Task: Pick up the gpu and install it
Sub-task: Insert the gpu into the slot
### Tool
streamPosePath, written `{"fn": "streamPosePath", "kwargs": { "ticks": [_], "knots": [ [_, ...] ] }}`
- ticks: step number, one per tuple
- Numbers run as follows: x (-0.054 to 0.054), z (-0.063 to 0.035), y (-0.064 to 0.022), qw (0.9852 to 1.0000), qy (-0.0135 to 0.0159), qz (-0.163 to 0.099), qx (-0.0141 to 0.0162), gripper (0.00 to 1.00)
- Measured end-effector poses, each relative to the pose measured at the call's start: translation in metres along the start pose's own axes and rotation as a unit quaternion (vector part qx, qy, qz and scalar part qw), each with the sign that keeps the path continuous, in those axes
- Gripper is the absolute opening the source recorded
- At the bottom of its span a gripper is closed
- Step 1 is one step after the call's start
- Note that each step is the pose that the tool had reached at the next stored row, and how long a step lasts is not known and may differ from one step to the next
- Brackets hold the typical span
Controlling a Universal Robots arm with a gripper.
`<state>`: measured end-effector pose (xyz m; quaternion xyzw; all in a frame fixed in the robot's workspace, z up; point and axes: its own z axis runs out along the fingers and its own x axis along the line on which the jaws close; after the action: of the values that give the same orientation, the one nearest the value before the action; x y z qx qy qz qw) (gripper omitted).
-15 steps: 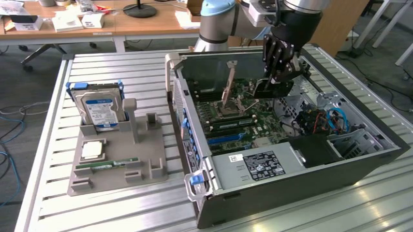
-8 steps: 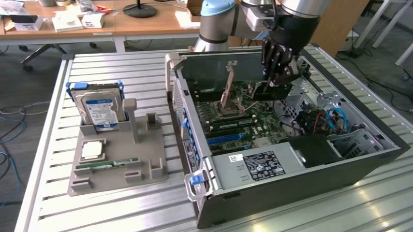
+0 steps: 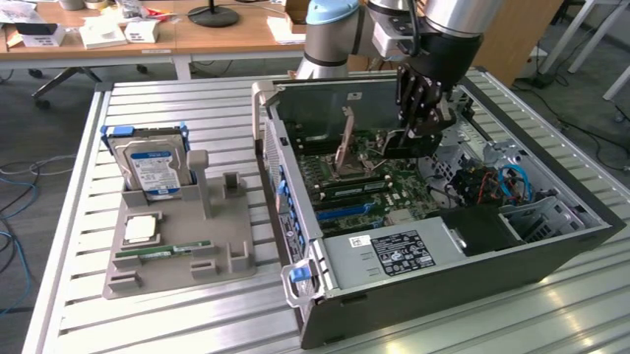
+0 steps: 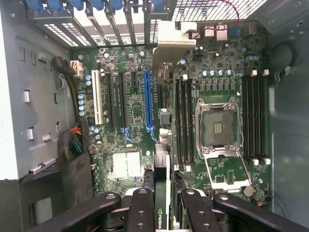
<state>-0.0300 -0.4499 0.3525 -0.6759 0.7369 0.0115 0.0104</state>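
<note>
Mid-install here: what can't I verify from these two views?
Exterior view: the green motherboard area under the thin, dark gpu card, hidden by the card and the black gripper.
Wrist view: the card's faces; it is edge-on, cut off by the frame.
Wrist view: whether it lines up with the long blue slot.
</note>
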Motion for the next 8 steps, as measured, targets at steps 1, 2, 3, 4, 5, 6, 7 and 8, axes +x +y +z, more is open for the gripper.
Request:
{"fn": "streamPosePath", "kwargs": {
  "ticks": [1,2,3,4,5,6,7,8],
  "knots": [
    [0.0001,0.0012,0.0002,1.0,0.0,0.0,0.0,0.26],
    [0.0001,0.0025,0.0004,1.0,0.0,0.0,0.0,0.26],
    [0.0002,0.0038,0.0006,1.0,0.0,0.0,0.0,0.26],
    [0.0002,0.0051,0.0008,1.0,0.0,-0.001,0.0,0.26],
    [0.0003,0.0063,0.001,1.0,0.0,-0.001,0.0,0.26],
    [0.0003,0.0073,0.0011,1.0,0.0,-0.001,0.0,0.26],
    [0.0004,0.0083,0.0011,1.0,0.0,-0.001,-0.0001,0.26],
    [0.0004,0.0091,0.0011,1.0,0.0,-0.001,0.0,0.26]
  ]
}}
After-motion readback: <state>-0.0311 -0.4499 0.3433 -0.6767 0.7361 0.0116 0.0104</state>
